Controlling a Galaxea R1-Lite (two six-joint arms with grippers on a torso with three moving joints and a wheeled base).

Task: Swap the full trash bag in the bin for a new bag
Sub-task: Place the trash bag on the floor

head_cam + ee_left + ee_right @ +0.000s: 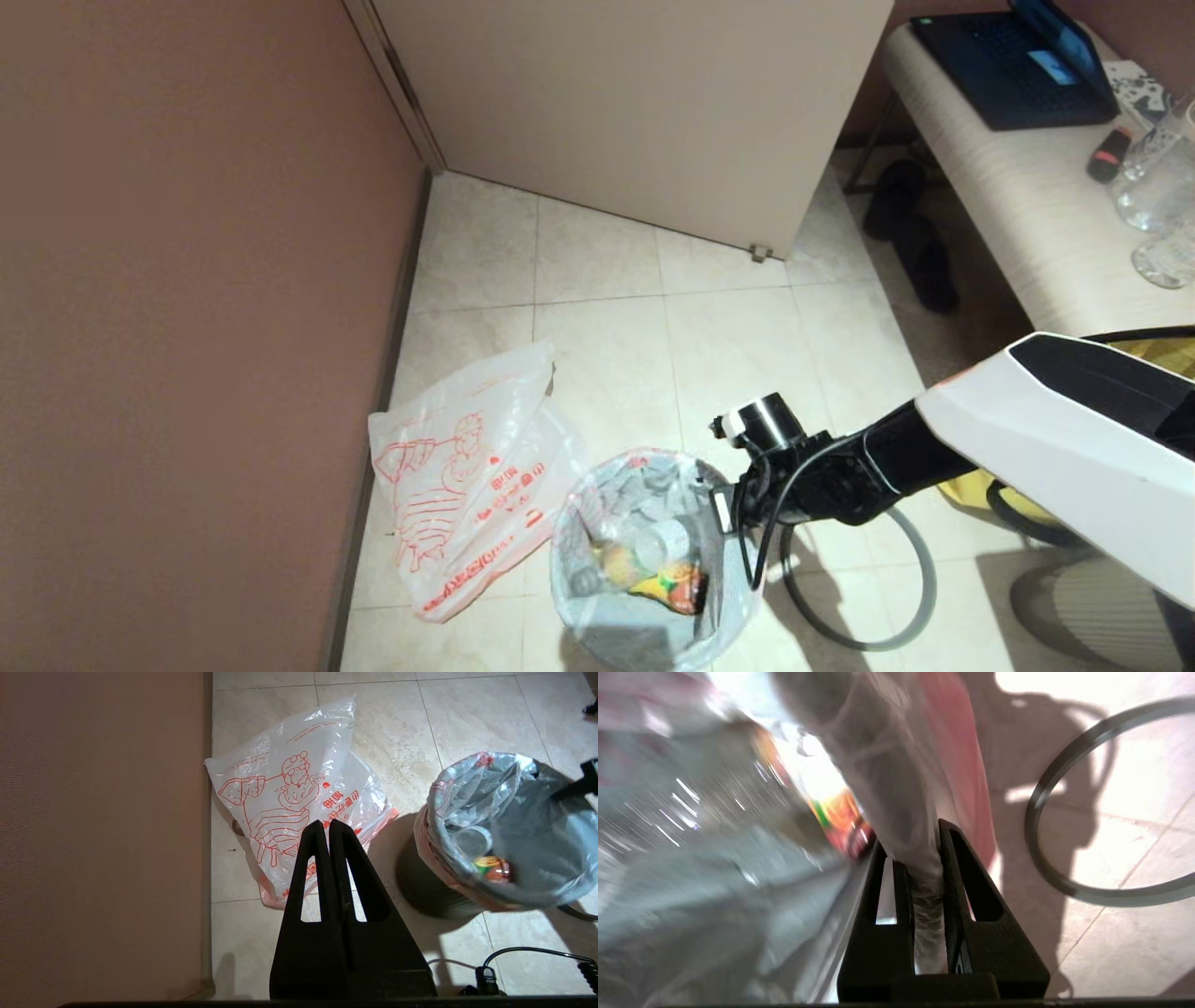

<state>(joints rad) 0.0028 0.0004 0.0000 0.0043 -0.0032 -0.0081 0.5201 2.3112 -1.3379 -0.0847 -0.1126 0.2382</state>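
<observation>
R pincer [920, 858] is at the right rim of the bin [420, 882], fingers pinching a gathered fold of the full trash bag [644, 560], which sits inside the bin w/ its edge folded over the rim. New bag [467, 485] lies flat on the floor just left of the bin, by the wall; grey hoop [910, 597] lies on the floor to the bin's right. L pincer [325, 828] is pressed together, empty, above the new bag.

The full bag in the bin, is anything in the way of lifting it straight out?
Nothing visible. The right gripper has its jaws pinched on the rim of the full bag, the grey hoop already lies on the floor beside the bin, and the space above is open.
</observation>
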